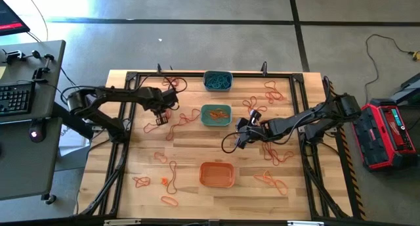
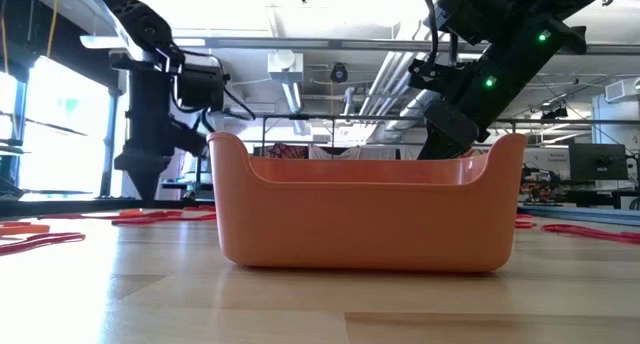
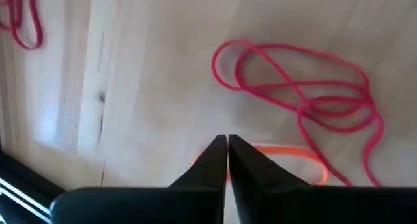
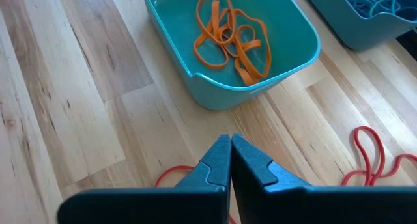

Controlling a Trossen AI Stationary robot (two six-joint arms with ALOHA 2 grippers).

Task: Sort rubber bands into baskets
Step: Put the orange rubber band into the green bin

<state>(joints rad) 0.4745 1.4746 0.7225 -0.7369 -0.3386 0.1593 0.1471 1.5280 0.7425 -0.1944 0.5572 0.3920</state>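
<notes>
Three baskets stand in a line down the middle of my table: a grey-blue basket [image 1: 217, 81] at the far edge holding teal bands, a teal-green basket [image 1: 216, 115] in the centre holding orange bands [image 4: 229, 34], and an orange basket [image 1: 216, 174] nearest the front, whose contents I cannot make out.

Loose stock: red rubber bands [image 1: 271, 90] and orange ones scattered flat over the wood on both sides of the baskets; none of them stacked high.

Left gripper [image 3: 227, 148]: down at the table left of the teal-green basket, fingers pinched together. An orange rubber band [image 3: 296, 156] lies right at the tips and may be caught between them; I cannot confirm it. A red rubber band [image 3: 306, 87], looped over itself, lies just beyond.

Right gripper [image 4: 230, 149]: low over the wood on the right of the teal-green basket, fingers clenched, nothing visibly held; a red strand shows just under the tips.

Handling, as I judge it: featherweight, limp, stretchy and slightly tacky loops. They will dangle and swing when lifted, and may snag a neighbour. Best hold is a single strand where it arches off the table or crosses another, pinched with the very fingertips pressed to the wood.
</notes>
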